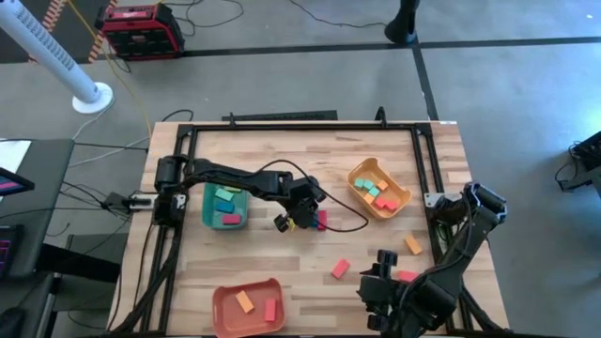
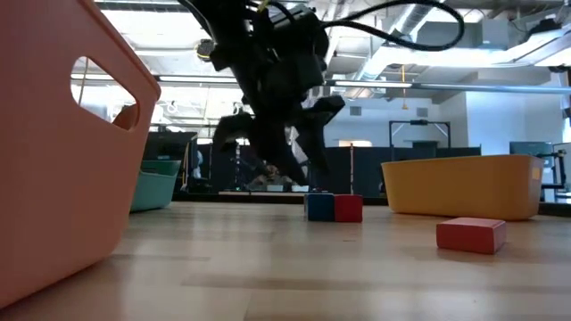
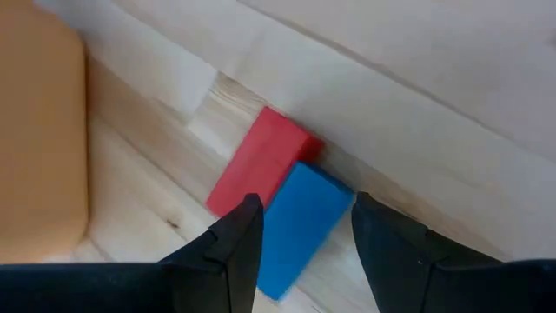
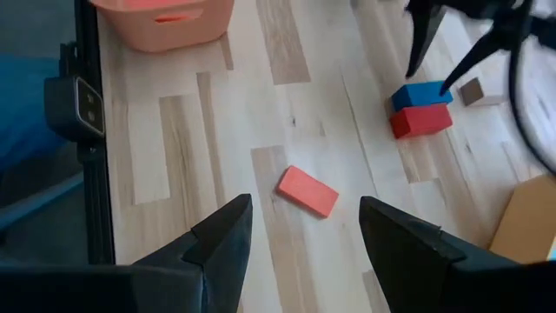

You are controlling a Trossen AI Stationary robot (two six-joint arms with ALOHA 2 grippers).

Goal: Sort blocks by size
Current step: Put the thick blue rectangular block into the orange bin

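The left wrist view shows the left pincer (image 3: 302, 233) open over the blue block (image 3: 300, 226).

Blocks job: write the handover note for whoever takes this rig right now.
Left pincer: open, poised above the blue block, which lies against a red block mid-table; nothing held.
Right pincer: open, empty, waiting at the near right edge, facing a loose salmon block.
Done: some blocks lie in the green tray, yellow-orange tray and salmon-red tray.
Left: the blue-red pair, the salmon block, an orange block and a red one partly hidden by the right arm.
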